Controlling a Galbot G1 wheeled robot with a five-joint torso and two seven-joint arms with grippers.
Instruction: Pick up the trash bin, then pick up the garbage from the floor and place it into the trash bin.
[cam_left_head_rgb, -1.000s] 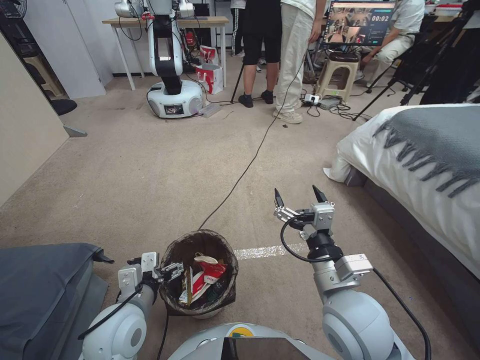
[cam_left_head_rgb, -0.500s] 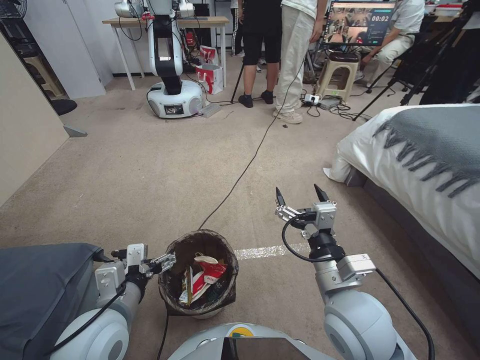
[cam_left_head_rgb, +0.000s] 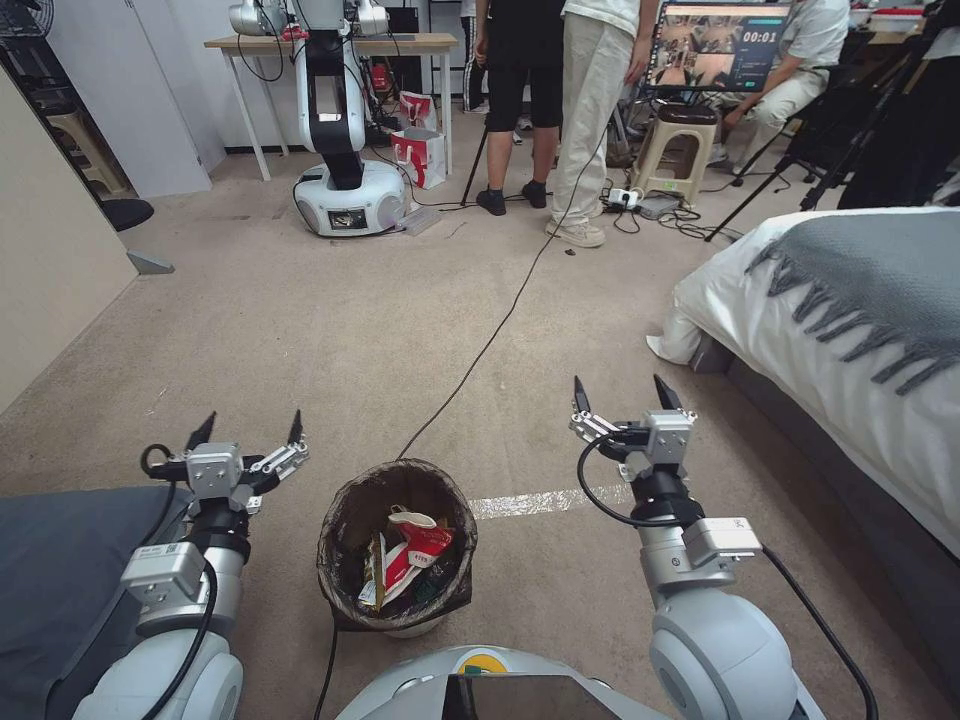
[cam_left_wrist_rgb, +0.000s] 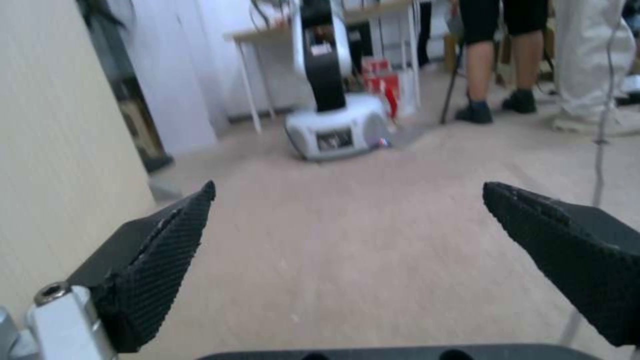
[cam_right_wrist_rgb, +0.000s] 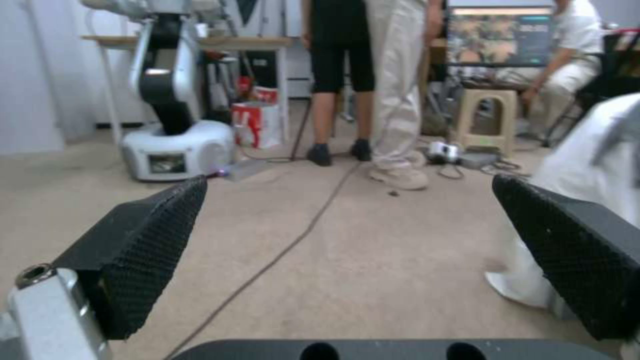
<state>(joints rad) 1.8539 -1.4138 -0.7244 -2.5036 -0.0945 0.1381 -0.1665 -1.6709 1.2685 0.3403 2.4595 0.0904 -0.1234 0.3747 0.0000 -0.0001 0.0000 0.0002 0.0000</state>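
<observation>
The trash bin (cam_left_head_rgb: 396, 610), a small white bucket with a dark bag over its rim, stands on the floor (cam_left_head_rgb: 330, 350) just in front of my base. Inside it lies garbage (cam_left_head_rgb: 405, 560): red-and-white cups and wrappers. My left gripper (cam_left_head_rgb: 248, 428) is open, raised to the left of the bin and apart from it, pointing forward; the left wrist view has its fingertips (cam_left_wrist_rgb: 177, 240) spread over bare carpet. To the right of the bin my right gripper (cam_left_head_rgb: 618, 393) is open and holds nothing, its fingertips (cam_right_wrist_rgb: 157, 230) wide apart.
A black cable (cam_left_head_rgb: 490, 340) runs across the carpet from the bin toward people standing at the back. A bed (cam_left_head_rgb: 850, 330) with a grey blanket fills the right. A grey cushion (cam_left_head_rgb: 60, 570) sits at my left. Another robot (cam_left_head_rgb: 345, 190) stands far ahead. A tape strip (cam_left_head_rgb: 540, 502) lies by the bin.
My left gripper has moved away from the bin's rim, swung up and to the left, and stayed wide open. The right gripper shifted slightly right. The bin stayed put.
</observation>
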